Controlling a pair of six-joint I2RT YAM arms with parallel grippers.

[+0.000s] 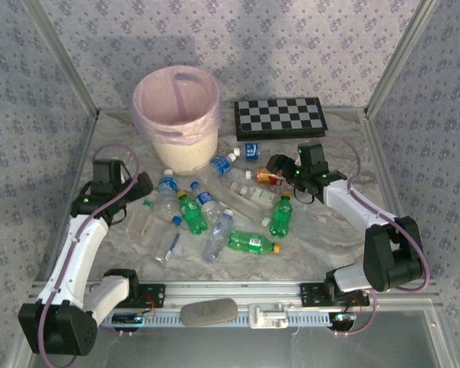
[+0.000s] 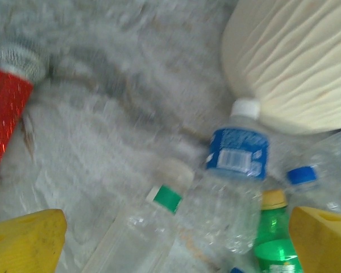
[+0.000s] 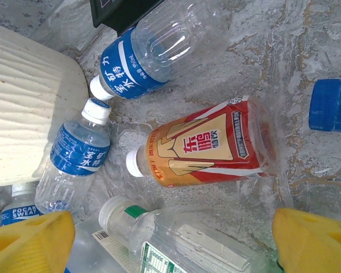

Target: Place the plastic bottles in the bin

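Top view: plastic bottles [image 1: 250,242] strewn mid-counter, bin [image 1: 185,149] behind them by the far edge, bare counter [image 1: 322,245] along the near edge. Left hand [image 1: 142,184] and right hand [image 1: 278,165] flanking the heap, low.
Left wrist: fingers [image 2: 28,239] spread wide above a blue-labelled bottle [image 2: 236,153].
Right wrist: fingers [image 3: 312,239] spread either side of an orange-labelled bottle [image 3: 207,145], loose blue cap [image 3: 329,105] near it.

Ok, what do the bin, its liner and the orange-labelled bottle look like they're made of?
Bin: probably matte cream plastic, going by its ribbed wall. Liner: thin translucent pink film, creased over the rim. Orange-labelled bottle: clear glossy plastic under a shiny printed sleeve, white cap.
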